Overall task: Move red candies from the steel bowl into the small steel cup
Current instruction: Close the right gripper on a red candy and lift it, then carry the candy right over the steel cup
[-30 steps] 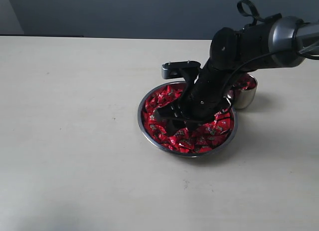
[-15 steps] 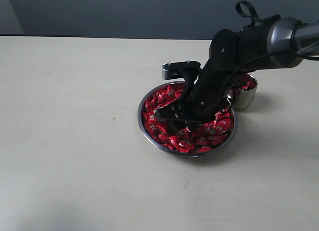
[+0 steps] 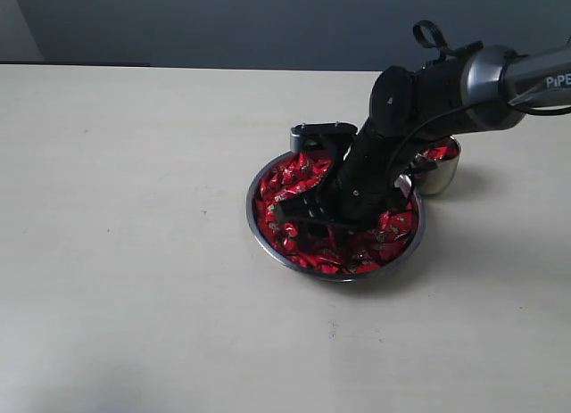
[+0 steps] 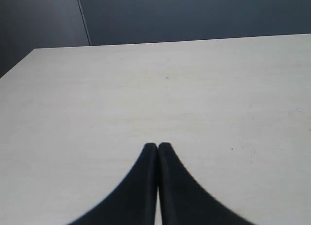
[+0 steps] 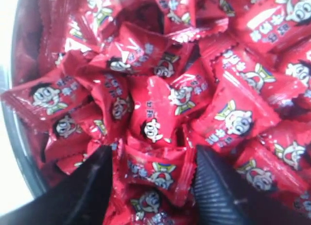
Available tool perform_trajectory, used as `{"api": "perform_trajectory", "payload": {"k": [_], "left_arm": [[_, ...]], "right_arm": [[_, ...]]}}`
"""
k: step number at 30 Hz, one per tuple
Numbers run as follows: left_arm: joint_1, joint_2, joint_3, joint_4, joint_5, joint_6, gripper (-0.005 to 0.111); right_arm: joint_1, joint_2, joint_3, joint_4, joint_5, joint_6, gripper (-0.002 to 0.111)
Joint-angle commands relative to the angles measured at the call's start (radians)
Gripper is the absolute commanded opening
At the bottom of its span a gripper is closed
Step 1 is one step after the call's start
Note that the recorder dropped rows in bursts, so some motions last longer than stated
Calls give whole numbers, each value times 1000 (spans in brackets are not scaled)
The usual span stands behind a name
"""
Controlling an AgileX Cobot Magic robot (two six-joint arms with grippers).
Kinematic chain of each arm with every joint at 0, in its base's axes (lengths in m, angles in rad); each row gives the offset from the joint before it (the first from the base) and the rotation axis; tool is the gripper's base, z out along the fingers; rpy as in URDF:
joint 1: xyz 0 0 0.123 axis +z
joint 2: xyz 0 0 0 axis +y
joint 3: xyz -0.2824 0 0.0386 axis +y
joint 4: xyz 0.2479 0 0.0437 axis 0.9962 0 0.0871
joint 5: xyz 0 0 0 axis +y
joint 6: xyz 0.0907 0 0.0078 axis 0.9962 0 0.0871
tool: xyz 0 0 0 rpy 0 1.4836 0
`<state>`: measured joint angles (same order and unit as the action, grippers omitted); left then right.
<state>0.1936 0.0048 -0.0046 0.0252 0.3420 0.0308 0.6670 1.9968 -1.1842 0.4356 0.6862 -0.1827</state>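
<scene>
Currently the right pincer (image 3: 308, 218) is released, jaws straddling one of the red candies (image 5: 153, 169) in the steel bowl (image 3: 252, 218). The small steel cup (image 3: 443, 175) stands just beside its far-right rim. Left pincer (image 4: 158, 148): clenched over the desk (image 4: 194, 89).

Reads as a robot lab test bench, not a home or kitchen: bare pale tabletop (image 3: 134, 252), plain dark grey-blue wall (image 3: 223, 20) behind it, black cabled robot arm (image 3: 428, 92) working over it. Staged props on the bench: steel bowl (image 3: 252, 224) of red candies (image 3: 393, 226), small steel cup (image 3: 443, 172).
</scene>
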Motion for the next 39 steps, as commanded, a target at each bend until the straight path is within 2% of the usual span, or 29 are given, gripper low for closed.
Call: {"api": "perform_trajectory", "payload": {"k": [1,6,7,18,30,33,39], "left_arm": [[-7,-5,5,2,-8,-1,0],[-7,-5,5,2,-8,-1,0],[-7,-5,5,2,-8,-1,0],[-7,-5,5,2,-8,-1,0],[-7,-5,5,2,-8,-1,0],[-7,-5,5,2,-8,-1,0],[-7,-5,5,2,-8,-1,0]], "right_arm": [[2,8,1,11,-5,-8,32],[2,8,1,11,-5,-33,1],[2,8,1,11,-5,-35,-1],[2,-73,1,-23,-37,-35,-1],[2,-144,1,-169,-48,21,-1],[-13,-167,1,-238,-53,78,-1],[-119,-192,-88,-279,31,134,-1]]}}
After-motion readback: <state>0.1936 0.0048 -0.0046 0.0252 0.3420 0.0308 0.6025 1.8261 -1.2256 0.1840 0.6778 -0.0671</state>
